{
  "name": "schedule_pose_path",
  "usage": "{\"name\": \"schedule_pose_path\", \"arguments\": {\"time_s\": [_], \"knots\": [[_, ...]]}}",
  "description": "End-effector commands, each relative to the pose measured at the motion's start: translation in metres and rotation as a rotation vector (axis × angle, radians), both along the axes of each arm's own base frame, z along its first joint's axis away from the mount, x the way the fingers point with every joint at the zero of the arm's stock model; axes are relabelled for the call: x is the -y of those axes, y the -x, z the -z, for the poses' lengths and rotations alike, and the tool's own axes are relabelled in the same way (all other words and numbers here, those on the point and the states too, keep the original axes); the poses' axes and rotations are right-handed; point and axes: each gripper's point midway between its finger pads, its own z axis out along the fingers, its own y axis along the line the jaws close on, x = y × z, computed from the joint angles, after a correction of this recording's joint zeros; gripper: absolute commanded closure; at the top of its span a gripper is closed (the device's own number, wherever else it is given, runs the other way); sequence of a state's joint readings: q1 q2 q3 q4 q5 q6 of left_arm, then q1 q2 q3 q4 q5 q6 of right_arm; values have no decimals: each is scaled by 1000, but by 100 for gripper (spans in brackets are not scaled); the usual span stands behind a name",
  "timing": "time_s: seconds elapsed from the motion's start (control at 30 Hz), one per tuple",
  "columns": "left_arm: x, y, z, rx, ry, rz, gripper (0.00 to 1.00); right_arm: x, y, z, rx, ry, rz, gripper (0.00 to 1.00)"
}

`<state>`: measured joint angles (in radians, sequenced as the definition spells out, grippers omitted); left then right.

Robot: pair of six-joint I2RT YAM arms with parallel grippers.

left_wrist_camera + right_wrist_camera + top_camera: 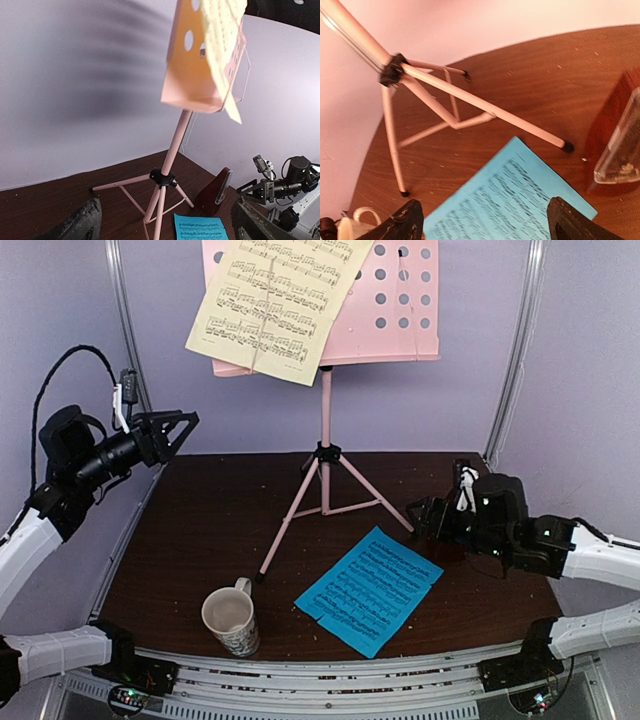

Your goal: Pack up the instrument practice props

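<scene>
The pink music stand [325,440] rises from the middle of the table on its tripod. Its perforated desk [395,300] carries a pale-yellow music sheet [270,305], hung askew. A blue music sheet [370,588] lies flat on the table in front of it. The dark red-brown metronome [612,125], with its clear cover, stands right of the blue sheet [510,200]. My right gripper [485,222] hangs open low over that sheet, empty, with the metronome to its right. My left gripper [183,428] is raised at the left, open and empty, facing the stand [172,155].
A cream patterned mug [230,620] stands at the front of the table, left of the blue sheet. The stand's tripod legs [290,520] spread across the table's middle. Pale walls close in the table's back and sides.
</scene>
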<state>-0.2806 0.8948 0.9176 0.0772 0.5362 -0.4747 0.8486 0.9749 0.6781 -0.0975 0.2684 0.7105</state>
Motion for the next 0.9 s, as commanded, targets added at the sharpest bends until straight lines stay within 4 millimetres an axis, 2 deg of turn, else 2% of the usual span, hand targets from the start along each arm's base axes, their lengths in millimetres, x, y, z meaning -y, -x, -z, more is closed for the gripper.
{"name": "schedule_pose_path", "arguments": {"time_s": [0.0, 0.03, 0.1, 0.2, 0.23, 0.33, 0.57, 0.7, 0.73, 0.87], "knots": [[-1, 32, -75, 174, 80, 70, 7, -45, 5, -82, 124, -125, -206, 12], [-1, 35, -87, 193, 90, 79, 7, -60, 8, -102, 148, -161, -273, 13], [1, 35, -100, 195, 99, 94, 10, -85, 11, -143, 206, -191, -352, 15], [5, 29, -112, 188, 114, 110, 15, -120, 15, -205, 291, -233, -446, 17], [6, 25, -113, 180, 116, 114, 16, -130, 17, -233, 329, -266, -481, 18], [8, 16, -119, 171, 109, 108, 18, -159, 24, -272, 382, -340, -581, 19], [13, -1, -128, 149, 86, 103, 23, -203, 15, -325, 414, -419, -677, 23], [18, -6, -133, 153, 102, 137, 37, -230, 3, -336, 407, -458, -711, 27], [18, -7, -135, 157, 103, 136, 39, -233, 2, -346, 422, -476, -712, 27], [17, -14, -139, 168, 89, 114, 47, -247, -10, -356, 439, -516, -713, 31]]}}
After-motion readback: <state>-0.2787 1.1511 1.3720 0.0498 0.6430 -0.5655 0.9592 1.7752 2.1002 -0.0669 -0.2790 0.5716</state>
